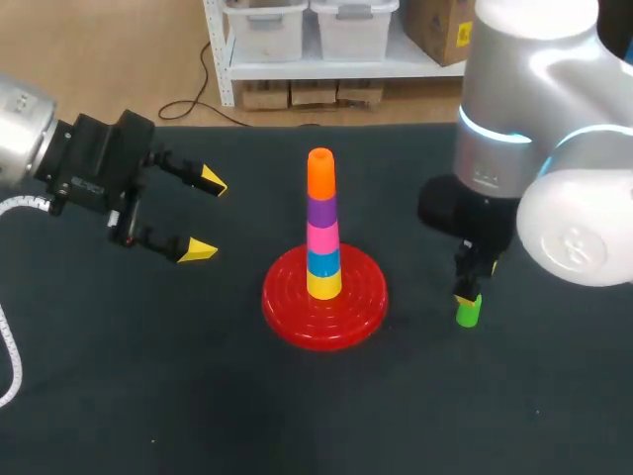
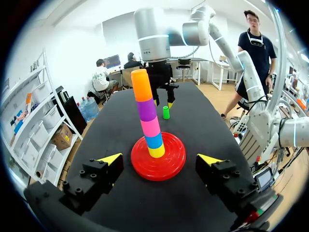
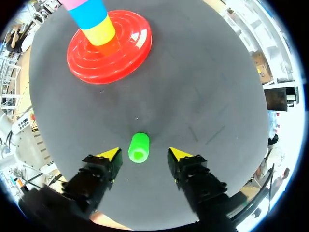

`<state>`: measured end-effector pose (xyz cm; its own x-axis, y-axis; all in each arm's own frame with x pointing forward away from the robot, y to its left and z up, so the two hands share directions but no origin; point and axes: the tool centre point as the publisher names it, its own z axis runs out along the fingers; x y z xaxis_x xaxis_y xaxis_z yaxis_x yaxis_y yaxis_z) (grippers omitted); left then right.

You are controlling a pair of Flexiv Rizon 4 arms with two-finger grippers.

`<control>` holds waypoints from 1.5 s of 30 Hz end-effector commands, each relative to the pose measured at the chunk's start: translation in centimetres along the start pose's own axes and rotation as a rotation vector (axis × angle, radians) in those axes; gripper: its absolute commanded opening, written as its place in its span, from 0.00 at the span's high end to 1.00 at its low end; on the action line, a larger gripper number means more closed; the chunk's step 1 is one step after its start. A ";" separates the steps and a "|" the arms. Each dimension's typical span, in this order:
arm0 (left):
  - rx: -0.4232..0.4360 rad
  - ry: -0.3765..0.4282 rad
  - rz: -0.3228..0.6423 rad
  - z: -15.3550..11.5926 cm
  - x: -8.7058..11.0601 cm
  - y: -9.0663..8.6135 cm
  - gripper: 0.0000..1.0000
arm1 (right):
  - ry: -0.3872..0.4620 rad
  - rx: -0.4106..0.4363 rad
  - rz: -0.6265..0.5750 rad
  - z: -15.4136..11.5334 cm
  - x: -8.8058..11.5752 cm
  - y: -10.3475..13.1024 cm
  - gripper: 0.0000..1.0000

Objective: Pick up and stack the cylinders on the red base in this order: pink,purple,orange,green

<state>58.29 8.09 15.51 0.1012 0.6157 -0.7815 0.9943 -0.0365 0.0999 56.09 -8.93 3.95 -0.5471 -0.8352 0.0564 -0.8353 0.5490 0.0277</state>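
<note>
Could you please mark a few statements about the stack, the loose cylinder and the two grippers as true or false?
1. The orange cylinder tops the stack on the red base. True.
2. The green cylinder already sits on the stack. False: it stands upright on the table, between the open fingers of the right gripper, with a gap on each side.
3. The left gripper holds the purple cylinder. False: it is open and empty beside the stack; the purple cylinder sits under the orange one.
4. The pink cylinder is directly below the purple one. True.
5. The lowest piece in the stack is blue. False: the yellow cylinder is lowest, with the blue cylinder on it.
</note>
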 end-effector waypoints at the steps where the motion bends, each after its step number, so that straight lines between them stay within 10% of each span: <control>1: -0.002 -0.005 0.003 0.0 0.2 0.0 0.00 | 0.004 -0.003 -0.005 0.0 0.0 0.3 0.51; 45: -0.002 -0.005 0.003 0.0 0.2 0.0 0.00 | 0.017 0.006 -0.015 1.3 0.0 0.5 0.71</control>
<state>58.29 8.09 15.51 0.1012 0.6157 -0.7815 0.9943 -0.0365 0.0999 55.68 -8.66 2.80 -0.5332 -0.8425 0.0767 -0.8438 0.5362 0.0236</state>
